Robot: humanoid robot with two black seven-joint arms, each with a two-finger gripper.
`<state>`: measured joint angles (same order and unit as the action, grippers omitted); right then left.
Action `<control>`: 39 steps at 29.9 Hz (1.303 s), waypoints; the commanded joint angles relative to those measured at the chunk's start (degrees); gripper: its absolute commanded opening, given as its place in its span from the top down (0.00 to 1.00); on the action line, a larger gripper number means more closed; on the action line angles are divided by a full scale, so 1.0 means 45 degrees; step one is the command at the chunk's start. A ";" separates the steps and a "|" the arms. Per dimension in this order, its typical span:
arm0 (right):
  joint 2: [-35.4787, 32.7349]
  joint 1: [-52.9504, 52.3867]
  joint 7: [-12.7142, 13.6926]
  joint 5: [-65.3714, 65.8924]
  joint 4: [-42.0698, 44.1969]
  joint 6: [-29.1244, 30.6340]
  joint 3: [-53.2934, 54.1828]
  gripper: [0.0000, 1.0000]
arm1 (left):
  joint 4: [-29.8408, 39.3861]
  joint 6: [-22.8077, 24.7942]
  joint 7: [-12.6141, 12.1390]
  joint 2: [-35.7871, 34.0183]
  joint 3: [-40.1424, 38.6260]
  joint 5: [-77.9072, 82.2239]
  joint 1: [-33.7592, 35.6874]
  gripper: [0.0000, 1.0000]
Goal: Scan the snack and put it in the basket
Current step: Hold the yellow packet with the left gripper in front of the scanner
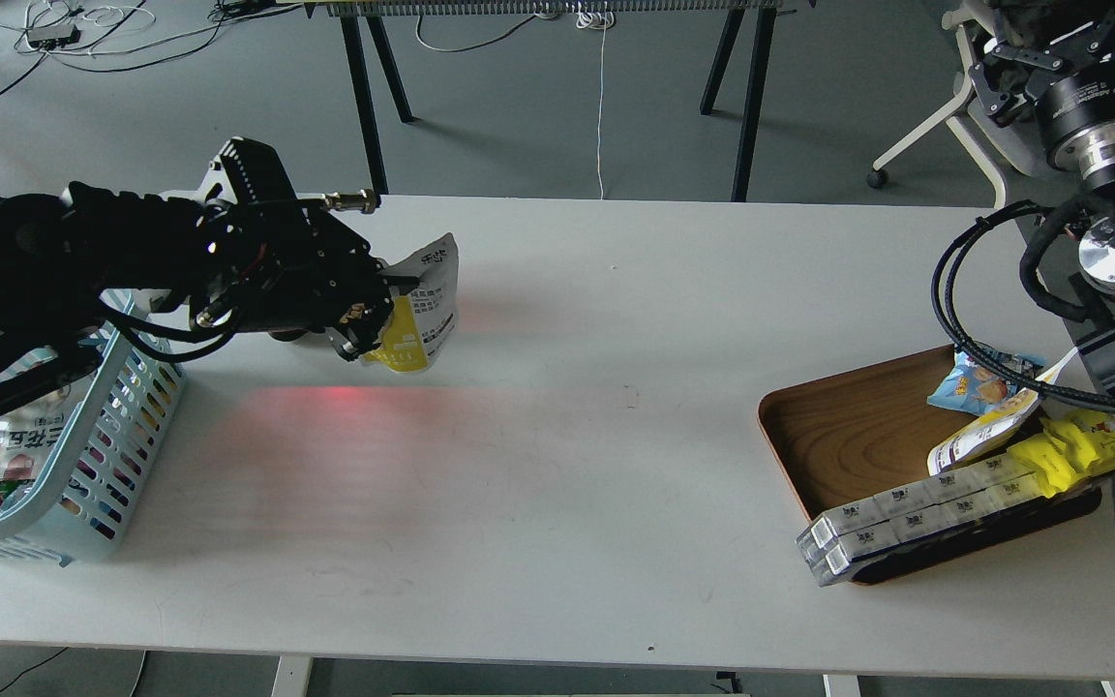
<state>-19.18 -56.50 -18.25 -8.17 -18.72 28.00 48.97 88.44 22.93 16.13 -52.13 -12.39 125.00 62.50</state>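
**Pouch held above the table, left of centre**

The snack (419, 308) is shown in the left-centre of the frame, clamped by the left gripper (376, 319) and raised off the white table (557, 465). Its white printed back is turned toward the right of the frame, with the yellow lower part hanging beneath. A red glow (325, 402) is cast on the tabletop just below and left of the pouch. The basket (122, 416) is seen at the lower left edge, partly overlapped by the left arm (83, 261), which crosses above its rim; packaged goods are visible inside. Open tabletop lies between pouch and basket.

At the lower right, a wooden tray (858, 426) is shown holding a small blue bag (979, 382), a yellow pack (1090, 445), another pouch (979, 438) and a row of small white boxes (906, 513) overhanging the tray's near edge. The right arm (1114, 242) is seen at the upper right edge with black cables looped beside it; whether the right gripper is open or closed cannot be told. Table legs (364, 106) and floor cables (112, 29) occupy the top of the frame.
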 commanded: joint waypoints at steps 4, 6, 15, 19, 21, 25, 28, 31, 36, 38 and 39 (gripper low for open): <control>-0.0170 -0.0003 -0.0007 0.0000 -0.0039 0.0000 0.0016 0.01 | -0.0180 -0.0036 0.0009 -0.0036 0.0057 0.0000 -0.0060 1.00; -0.0268 -0.0003 -0.0007 0.0019 -0.0214 0.0000 0.0016 0.01 | -0.0180 -0.0036 0.0009 -0.0036 0.0038 0.0000 -0.0216 1.00; -0.0483 0.0036 -0.0007 0.0000 -0.0332 0.0000 0.0016 0.01 | 0.0289 -0.0036 0.0009 -0.0055 0.0018 0.0000 -0.0275 1.00; -0.0483 0.0036 -0.0007 0.0000 -0.0352 0.0000 0.0035 0.01 | 0.0289 -0.0056 0.0009 -0.0075 0.0038 0.0000 -0.0276 1.00; -0.0483 0.0036 -0.0007 0.0000 -0.0352 0.0000 0.0016 0.01 | 0.0289 -0.0056 0.0029 -0.0075 0.0038 0.0000 -0.0295 1.00; -0.0483 0.0036 -0.0007 0.0000 -0.0352 0.0000 0.0016 0.01 | 0.0289 -0.0056 0.0205 -0.0075 0.0038 0.0000 -0.0295 1.00; -0.0483 0.0036 -0.0007 0.0000 -0.0352 0.0000 0.0016 0.01 | 0.0289 -0.0055 0.0244 -0.0075 0.0038 0.0000 -0.0295 1.00; -0.0483 0.0017 -0.0007 0.0000 -0.0352 0.0000 0.0016 0.01 | 0.0289 -0.0055 0.0263 -0.0075 0.0038 0.0000 -0.0295 1.00; -0.0483 0.0017 -0.0007 0.0000 -0.0352 0.0000 0.0016 0.01 | 0.0289 -0.0056 0.0283 -0.0075 0.0038 0.0000 -0.0295 1.00; -0.0483 0.0017 -0.0007 0.0000 -0.0352 0.0000 0.0016 0.01 | 0.0289 -0.0056 0.0283 -0.0075 0.0038 0.0000 -0.0295 1.00; -0.0483 0.0017 -0.0007 0.0000 -0.0352 0.0000 0.0016 0.01 | 0.0289 -0.0056 0.0283 -0.0075 0.0038 0.0000 -0.0295 1.00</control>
<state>-21.35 -56.39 -18.29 -8.18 -20.30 28.00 49.04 89.74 22.71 17.40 -52.47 -12.21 125.00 61.17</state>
